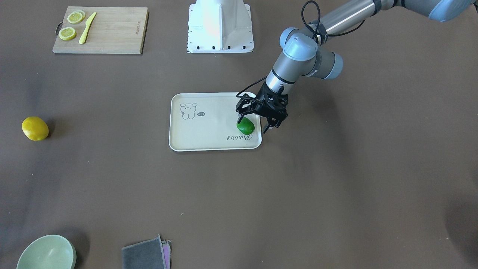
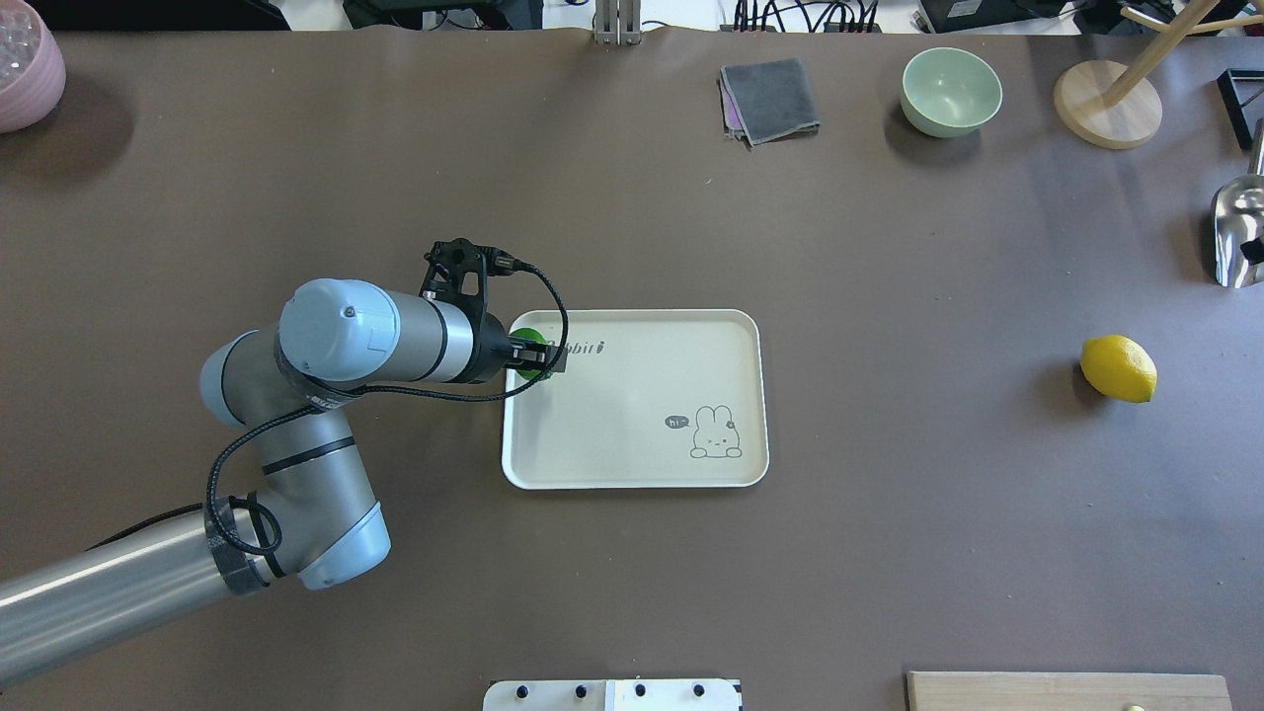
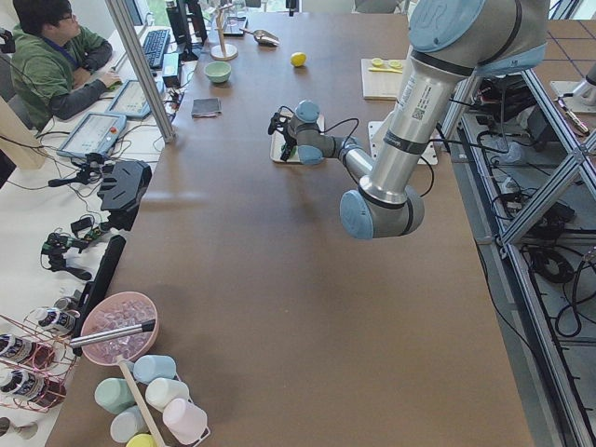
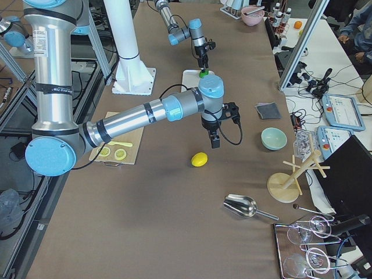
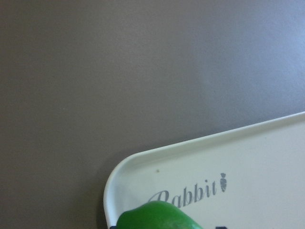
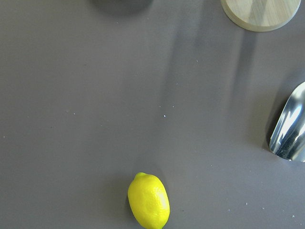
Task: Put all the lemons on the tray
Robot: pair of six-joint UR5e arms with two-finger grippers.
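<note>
Left gripper (image 1: 252, 126) stands spread astride the green lemon (image 1: 245, 127), seemingly leaving it on the tray (image 1: 209, 129) at centre frame; whether the right gripper (image 4: 214, 142) is spread, I cannot tell

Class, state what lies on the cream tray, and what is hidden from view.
A green lemon lies in the tray's corner by the Rabbit script. The left pincer covers part of it.

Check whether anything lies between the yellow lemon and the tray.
Nothing visible does. The yellow lemon sits on the table, with only bare surface between it and the tray. The green lemon rests at the tray's opposite end.
</note>
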